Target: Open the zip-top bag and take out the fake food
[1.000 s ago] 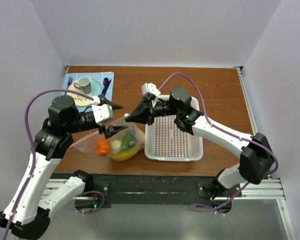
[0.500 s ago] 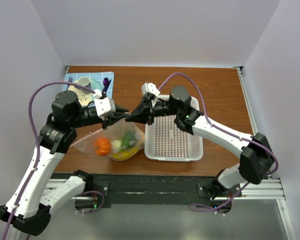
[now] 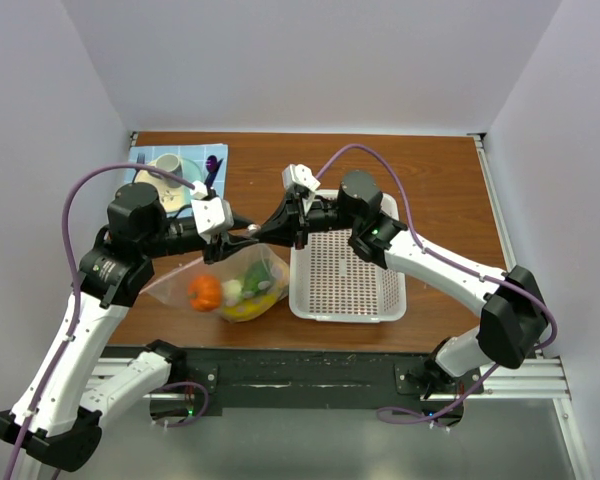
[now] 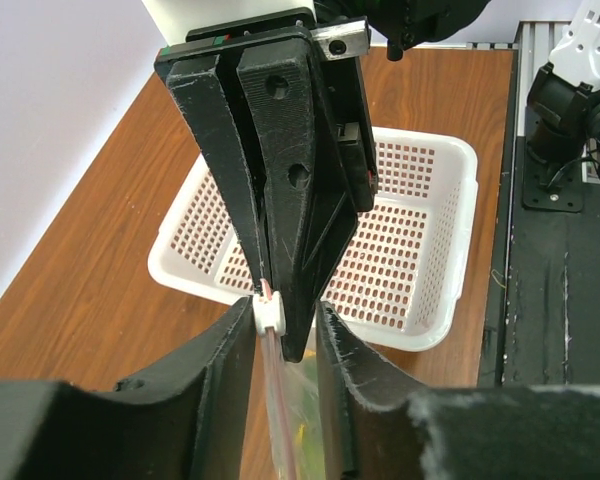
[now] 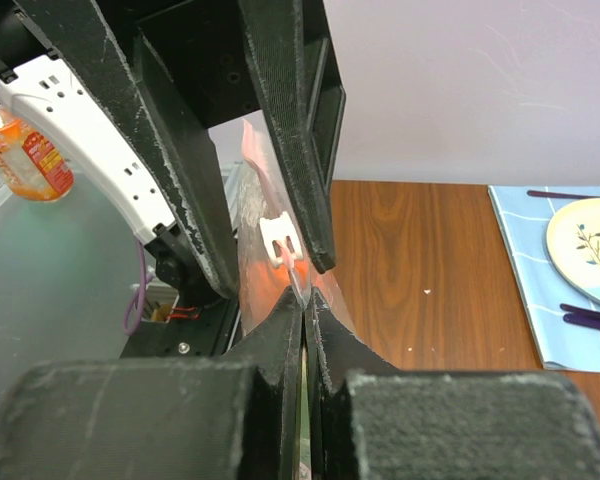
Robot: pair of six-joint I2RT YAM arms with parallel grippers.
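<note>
The zip-top bag (image 3: 172, 286) is seen on the wooden table (image 3: 430, 180), near the front edge and just left of the white perforated basket (image 3: 345, 275). Its body rests on the table while its mouth is lifted up toward the 2 grippers, which meet above it. The fake food is contained inside the bag: an orange (image 3: 205, 291), a white piece (image 3: 232, 291), a green piece (image 3: 255, 278) and a yellow banana (image 3: 248, 308) are made out through the clear plastic.

The right gripper (image 3: 263, 233) is clenched on the top edge of the bag; in the right wrist view its 2 fingers are pressed together with the plastic pinched between them. The left gripper (image 3: 242, 231) is brought nose to nose with it from the other side. In the left wrist view its fingers are set on either side of the small white slider (image 4: 269, 313) at the end of the pink zip strip (image 4: 280, 400), with the tip of the right gripper also lying between them. The slider is touched by 1 finger, but whether it is actually squeezed cannot be told.

A cup (image 3: 165, 162) is seen at the far left corner of the table.
</note>
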